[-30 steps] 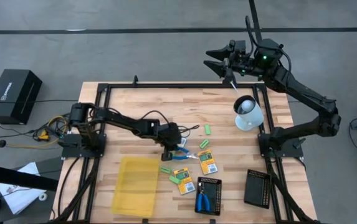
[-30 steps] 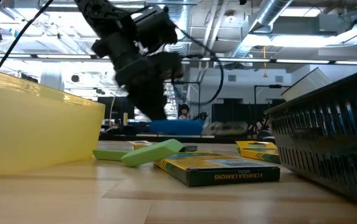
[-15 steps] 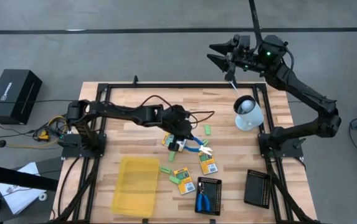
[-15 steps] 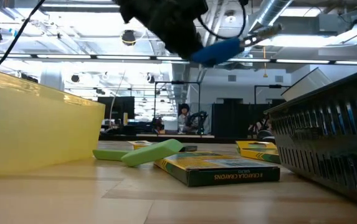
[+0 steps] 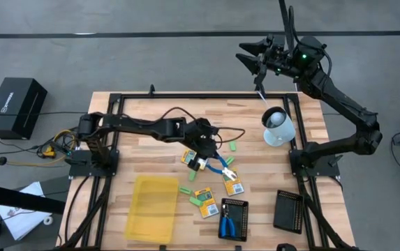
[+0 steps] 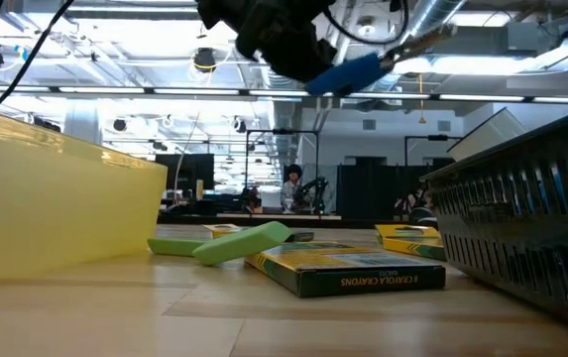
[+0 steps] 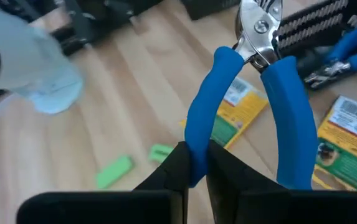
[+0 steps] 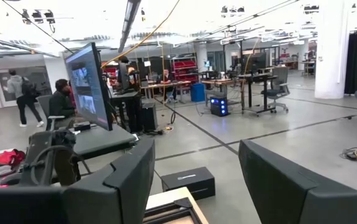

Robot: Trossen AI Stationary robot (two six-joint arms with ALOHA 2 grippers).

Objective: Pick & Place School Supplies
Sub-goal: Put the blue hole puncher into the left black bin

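Up in the air over the middle of the desk (image 5: pixel 137 118): 1 blue-handled scissor-like tool (image 5: pixel 218 166), metal tip pointing away from the arm. Pinched narrowly by 1 of its 2 blue handles (image 7: pixel 210 118) between the fingers (image 7: pixel 177 171) of the left tool (image 5: pixel 204 157). Seen from the low view as a blue handle (image 6: pixel 348 74) high above the wood.

Directly below and around it, flat on the desk: yellow-orange packs with green print (image 5: pixel 232 184) (image 5: pixel 205 203) (image 5: pixel 190 159), 1 more half hidden under the raised handles. Scattered among them, tiny green blocks (image 5: pixel 233 146) (image 5: pixel 184 189) (image 5: pixel 195 201), 1 apart toward the right edge, the others closer to the trays. In the low view, a green block (image 6: pixel 242 243) leaning on a pack (image 6: pixel 348 270).

Second blue-handled tool (image 5: pixel 226 224) lying inside a black ribbed tray (image 5: pixel 239 206), near the edge opposite the cup's. Another black ribbed tray (image 5: pixel 288 210) just inside the right edge, by the same corner. Translucent yellow tray (image 5: pixel 151 208) toward the left along that edge.

Pale cup (image 5: pixel 278 127) standing upright at the right edge.

Right tool (image 5: pixel 259 59) spread wide, holding nothing, raised beyond the desk's far right corner, over the floor.
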